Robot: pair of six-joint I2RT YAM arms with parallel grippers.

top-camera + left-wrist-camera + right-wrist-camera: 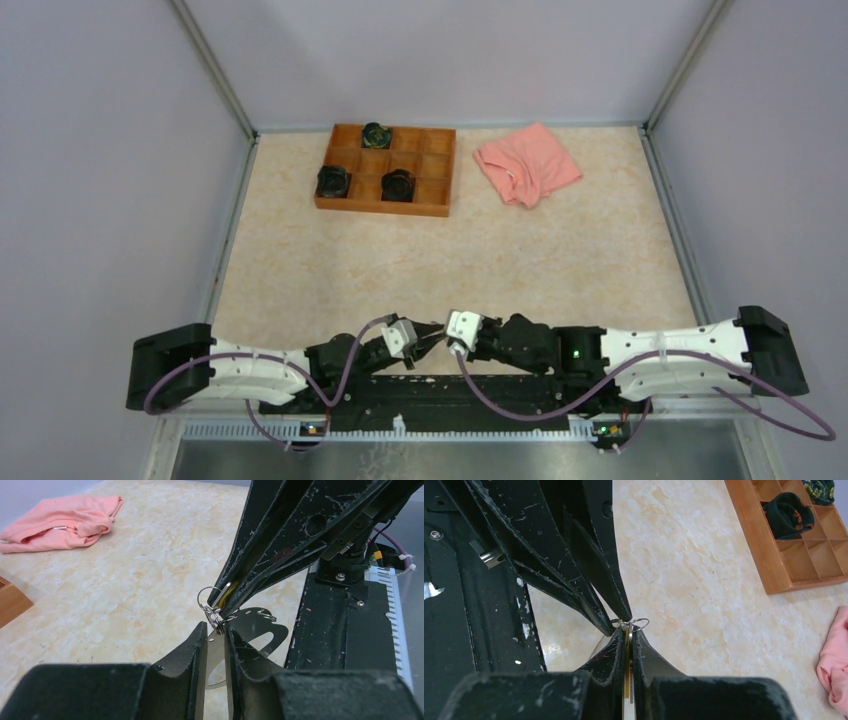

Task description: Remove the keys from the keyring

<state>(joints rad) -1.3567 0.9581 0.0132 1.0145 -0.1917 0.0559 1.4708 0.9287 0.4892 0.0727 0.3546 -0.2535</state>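
Note:
My two grippers meet tip to tip at the table's near edge. My left gripper (418,350) (216,631) is closing on the keyring (254,621), a flat silvery-grey oval plate with small holes along its rim, on edge between its fingers. My right gripper (447,335) (628,631) is shut on the keys (626,655), a yellow-headed one and a silvery one flat between its pads. The yellow head (226,594) also shows in the left wrist view. Small wire split rings (208,604) (639,623) link the keys to the keyring between the two sets of fingertips.
A wooden compartment tray (438,175) at the back holds three rolled-up dark green cloths. A pink cloth (527,163) lies at the back right. The black base rail (440,395) runs just below the grippers. Grey walls enclose the table on both sides.

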